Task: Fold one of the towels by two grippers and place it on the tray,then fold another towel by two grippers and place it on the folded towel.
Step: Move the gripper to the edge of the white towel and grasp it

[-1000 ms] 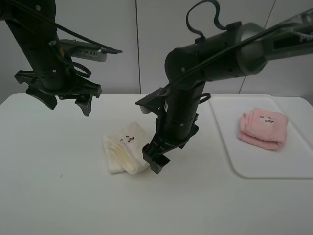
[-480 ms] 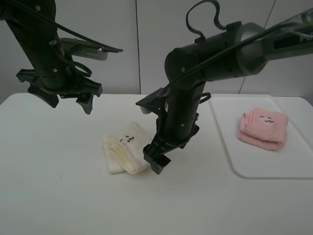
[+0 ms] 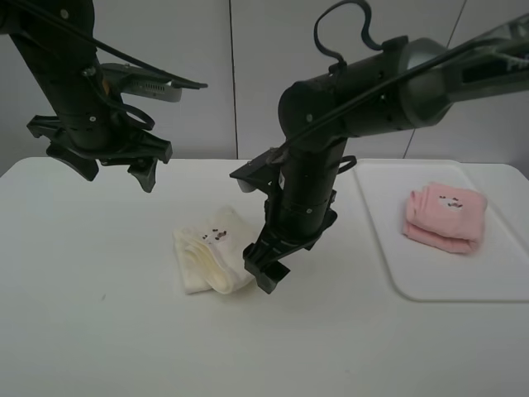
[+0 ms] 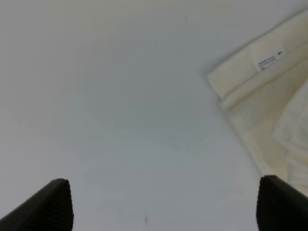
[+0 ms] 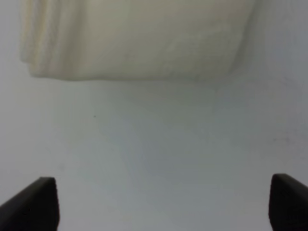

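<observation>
One folded pink towel [image 3: 444,217] on the tray [image 3: 430,275], cream towel [image 3: 211,260] outside.

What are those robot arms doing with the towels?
The pink towel lies folded on the tray. The cream towel sits folded on the table. The right gripper is low beside it, open and holding nothing. The left gripper hangs open, higher up and off to the side, also empty.

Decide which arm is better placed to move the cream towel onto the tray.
Right. The right gripper, open, sits low beside the cream towel and nearer the tray; the left gripper hangs high, farther off.
</observation>
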`<state>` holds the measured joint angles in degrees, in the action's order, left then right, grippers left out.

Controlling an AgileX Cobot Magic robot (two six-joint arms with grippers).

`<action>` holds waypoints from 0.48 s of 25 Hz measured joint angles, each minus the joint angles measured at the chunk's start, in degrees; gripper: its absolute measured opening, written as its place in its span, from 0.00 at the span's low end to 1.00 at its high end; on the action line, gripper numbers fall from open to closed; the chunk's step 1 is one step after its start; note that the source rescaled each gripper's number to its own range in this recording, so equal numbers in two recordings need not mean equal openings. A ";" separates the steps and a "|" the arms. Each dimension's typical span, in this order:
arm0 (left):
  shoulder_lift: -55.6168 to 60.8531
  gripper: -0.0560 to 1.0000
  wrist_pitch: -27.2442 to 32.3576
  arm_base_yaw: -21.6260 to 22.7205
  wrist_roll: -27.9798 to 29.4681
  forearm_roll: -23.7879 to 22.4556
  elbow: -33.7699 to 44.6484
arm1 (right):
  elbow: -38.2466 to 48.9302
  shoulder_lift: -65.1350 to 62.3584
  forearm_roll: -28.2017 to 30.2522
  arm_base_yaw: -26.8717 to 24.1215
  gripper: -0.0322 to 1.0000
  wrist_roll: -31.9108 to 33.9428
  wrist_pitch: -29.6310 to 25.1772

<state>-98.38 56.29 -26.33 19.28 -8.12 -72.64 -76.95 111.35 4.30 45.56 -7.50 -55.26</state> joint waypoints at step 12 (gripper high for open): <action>0.06 0.94 -3.12 0.00 -0.41 -0.43 -0.30 | 0.00 0.00 0.24 0.00 0.92 0.00 0.05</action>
<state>-98.32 53.17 -26.33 18.87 -8.54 -72.94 -76.95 111.35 4.53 45.56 -7.50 -55.20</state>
